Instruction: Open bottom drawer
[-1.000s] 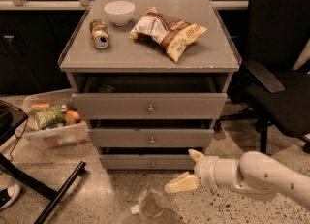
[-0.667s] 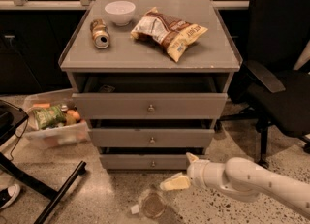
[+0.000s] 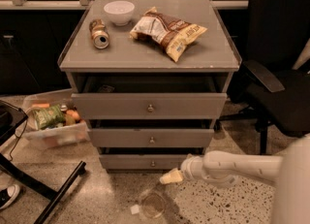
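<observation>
The bottom drawer (image 3: 131, 162) is the lowest grey front of the cabinet, with a small round metal knob (image 3: 153, 163). It stands slightly out, with a dark gap above it. My gripper (image 3: 176, 168) is low at the drawer's right part, just right of and slightly below the knob, not touching it. It looks open and empty, with one cream finger (image 3: 170, 176) pointing left and down towards the floor. The middle drawer (image 3: 151, 137) and the uppermost drawer (image 3: 149, 105) also stand partly out.
On the cabinet top sit a white bowl (image 3: 119, 11), a can (image 3: 99, 33) on its side and a chip bag (image 3: 167, 31). A clear cup (image 3: 152, 205) lies on the floor below my gripper. A plastic bin (image 3: 51, 123) is left, an office chair (image 3: 278, 72) right.
My gripper has moved left along the bottom drawer's front, closer to its knob. The drawers and the things on top have not moved.
</observation>
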You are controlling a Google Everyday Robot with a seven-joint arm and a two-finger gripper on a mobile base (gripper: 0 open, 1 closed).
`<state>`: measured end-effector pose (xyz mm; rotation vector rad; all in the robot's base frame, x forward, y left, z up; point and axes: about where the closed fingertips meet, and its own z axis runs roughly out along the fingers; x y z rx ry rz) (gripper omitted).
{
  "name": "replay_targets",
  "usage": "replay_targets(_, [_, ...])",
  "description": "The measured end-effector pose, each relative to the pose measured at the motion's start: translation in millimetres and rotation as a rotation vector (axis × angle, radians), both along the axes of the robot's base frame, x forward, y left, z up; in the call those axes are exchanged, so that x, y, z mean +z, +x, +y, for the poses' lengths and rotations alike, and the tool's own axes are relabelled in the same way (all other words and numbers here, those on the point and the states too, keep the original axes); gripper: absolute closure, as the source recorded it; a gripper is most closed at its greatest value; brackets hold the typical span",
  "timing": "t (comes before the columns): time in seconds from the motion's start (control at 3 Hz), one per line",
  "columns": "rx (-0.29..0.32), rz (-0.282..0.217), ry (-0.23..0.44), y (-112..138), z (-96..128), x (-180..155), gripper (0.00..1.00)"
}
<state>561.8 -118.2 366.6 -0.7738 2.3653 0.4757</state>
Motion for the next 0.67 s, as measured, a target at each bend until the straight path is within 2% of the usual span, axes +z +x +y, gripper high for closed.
replay_targets(0.33, [0.05,0.014,-0.05,5.4,9.9,-11.1,0.0])
replay_targets(0.67, [0.05,0.014,-0.05,5.4,9.9,-11.1,0.0])
